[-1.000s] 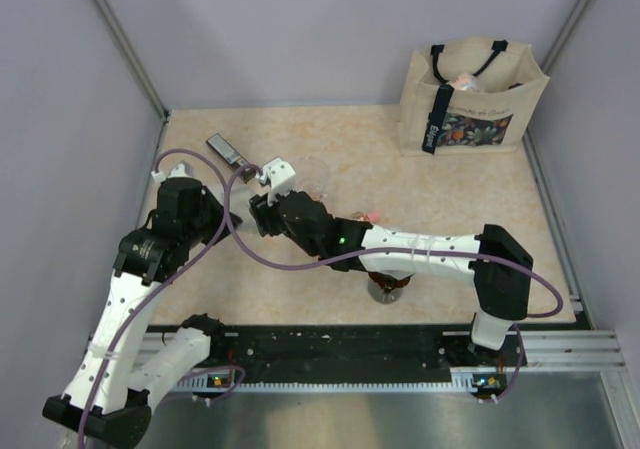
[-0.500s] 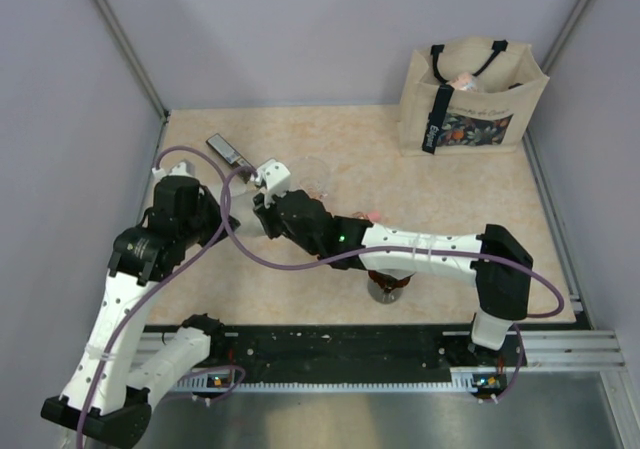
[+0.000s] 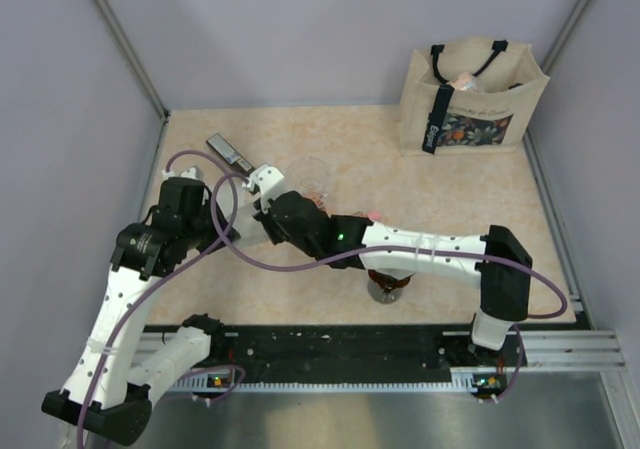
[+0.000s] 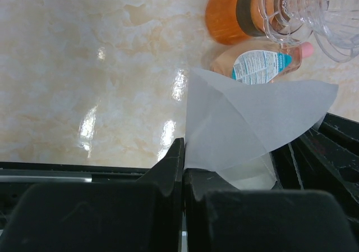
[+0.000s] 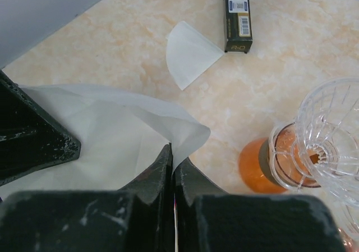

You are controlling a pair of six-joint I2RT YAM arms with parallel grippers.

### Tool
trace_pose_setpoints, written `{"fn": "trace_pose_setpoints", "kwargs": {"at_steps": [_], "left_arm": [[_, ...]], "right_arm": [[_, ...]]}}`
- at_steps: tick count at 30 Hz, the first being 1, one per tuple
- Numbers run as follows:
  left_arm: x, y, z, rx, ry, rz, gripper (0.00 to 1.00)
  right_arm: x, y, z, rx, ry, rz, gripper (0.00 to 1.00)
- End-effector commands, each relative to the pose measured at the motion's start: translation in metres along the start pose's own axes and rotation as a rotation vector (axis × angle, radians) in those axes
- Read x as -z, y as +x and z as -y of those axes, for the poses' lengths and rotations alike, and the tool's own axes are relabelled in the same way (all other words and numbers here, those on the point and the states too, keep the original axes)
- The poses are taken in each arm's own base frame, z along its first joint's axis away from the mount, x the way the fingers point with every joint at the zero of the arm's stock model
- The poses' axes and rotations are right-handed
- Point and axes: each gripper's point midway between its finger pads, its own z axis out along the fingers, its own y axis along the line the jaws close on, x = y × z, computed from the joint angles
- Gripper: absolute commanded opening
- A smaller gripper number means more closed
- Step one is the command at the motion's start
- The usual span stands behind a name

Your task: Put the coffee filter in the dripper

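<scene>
Your left gripper (image 4: pixel 183 157) and right gripper (image 5: pixel 171 161) are both pinched tight on edges of the thin white paper coffee filter (image 4: pixel 247 120), held up between them. It's apart from the clear cone-shaped dripper (image 3: pixel 388 285) just behind the right gripper. I'd spread it open gently so the paper doesn't tear, then go in point-down.

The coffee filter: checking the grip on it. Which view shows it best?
Left wrist: the coffee filter shows almost whole, pinched by the left gripper. Right wrist shows one edge pinched; top external hardly shows it.
</scene>
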Motion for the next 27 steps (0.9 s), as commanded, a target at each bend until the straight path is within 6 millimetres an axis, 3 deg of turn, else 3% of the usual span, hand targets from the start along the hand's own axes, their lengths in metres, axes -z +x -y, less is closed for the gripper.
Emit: {"fn": "trace_pose_setpoints", "kwargs": {"at_steps": [1, 8, 10, 14, 17, 22, 27], "left_arm": [[0.006, 0.004, -0.013, -0.045, -0.060, -0.025, 0.00], [0.009, 0.001, 0.006, -0.031, 0.042, -0.011, 0.15], [0.013, -0.002, 0.015, -0.033, 0.087, 0.004, 0.26], [0.029, -0.006, 0.041, -0.064, 0.239, 0.031, 0.59], [0.054, -0.009, 0.061, -0.103, 0.397, 0.086, 0.99], [0.085, -0.023, 0.077, -0.118, 0.516, 0.214, 0.99], [0.080, -0.033, 0.078, -0.103, 0.509, 0.258, 0.99]], "right_arm": [[0.018, -0.026, 0.017, 0.024, 0.062, 0.013, 0.00], [0.026, -0.027, -0.001, -0.007, -0.039, -0.016, 0.00], [0.029, -0.030, -0.002, -0.017, -0.048, -0.023, 0.00], [0.037, -0.040, 0.008, -0.022, -0.009, -0.030, 0.00], [0.042, -0.055, 0.024, -0.050, 0.019, -0.021, 0.00], [0.047, -0.068, 0.054, -0.098, -0.008, -0.079, 0.00], [0.059, -0.077, 0.116, -0.123, 0.089, -0.149, 0.00]]}}
